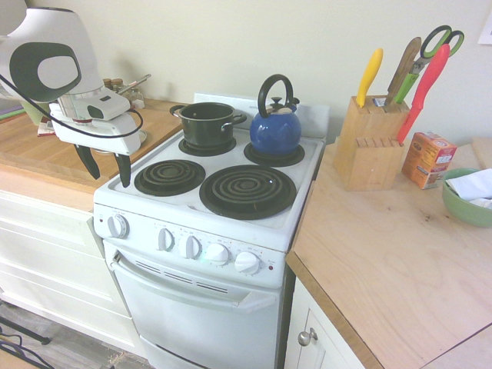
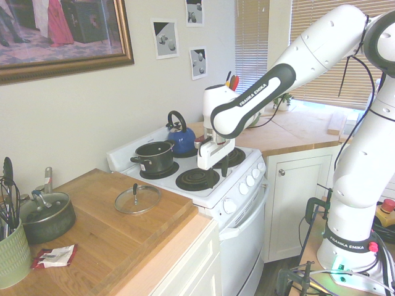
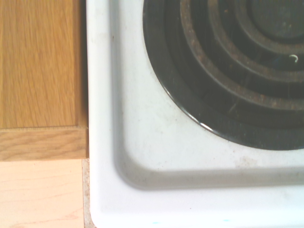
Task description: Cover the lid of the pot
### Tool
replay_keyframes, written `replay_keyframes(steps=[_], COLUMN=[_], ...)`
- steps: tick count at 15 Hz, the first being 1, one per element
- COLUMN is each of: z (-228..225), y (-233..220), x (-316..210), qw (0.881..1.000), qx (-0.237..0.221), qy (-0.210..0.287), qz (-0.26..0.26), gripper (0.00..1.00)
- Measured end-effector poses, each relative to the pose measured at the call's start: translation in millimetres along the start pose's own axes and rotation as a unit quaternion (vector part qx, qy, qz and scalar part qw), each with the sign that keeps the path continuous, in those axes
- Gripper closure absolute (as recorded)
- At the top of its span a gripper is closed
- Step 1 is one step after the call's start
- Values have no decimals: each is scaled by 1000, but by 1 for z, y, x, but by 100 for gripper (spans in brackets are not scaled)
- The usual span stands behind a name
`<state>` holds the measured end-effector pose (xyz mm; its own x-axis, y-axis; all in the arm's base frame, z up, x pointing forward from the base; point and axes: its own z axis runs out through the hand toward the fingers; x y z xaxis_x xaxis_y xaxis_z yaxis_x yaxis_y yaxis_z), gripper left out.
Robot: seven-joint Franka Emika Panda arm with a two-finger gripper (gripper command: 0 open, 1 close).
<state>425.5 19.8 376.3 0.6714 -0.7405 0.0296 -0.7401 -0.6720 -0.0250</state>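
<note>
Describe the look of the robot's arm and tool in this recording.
The arm is glossy white with rounded segments, dark grey bands lettered "FRANKA EMIKA" and a black cable along it. The tool has a white, blocky body and two black, tapering fingers.

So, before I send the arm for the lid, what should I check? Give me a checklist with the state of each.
- Gripper open and holding nothing: ok.
- Lid lying on the wooden counter, knob up: ok.
- Pot upright on a rear burner: ok.
- Gripper over the lid: not ok, it hangs above the stove.
- Kettle clear of the pot: ok, they stand on separate burners.
- Pot empty inside: cannot tell.
</note>
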Motion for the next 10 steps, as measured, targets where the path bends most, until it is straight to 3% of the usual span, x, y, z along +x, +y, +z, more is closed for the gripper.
replay_keyframes(steps=[5, 10], z=[-17, -42], y=[-35, -113], x=[-12, -1], qw=[1000, 994], qx=[13, 41], qy=[22, 62], qz=[6, 80], gripper=[0, 0])
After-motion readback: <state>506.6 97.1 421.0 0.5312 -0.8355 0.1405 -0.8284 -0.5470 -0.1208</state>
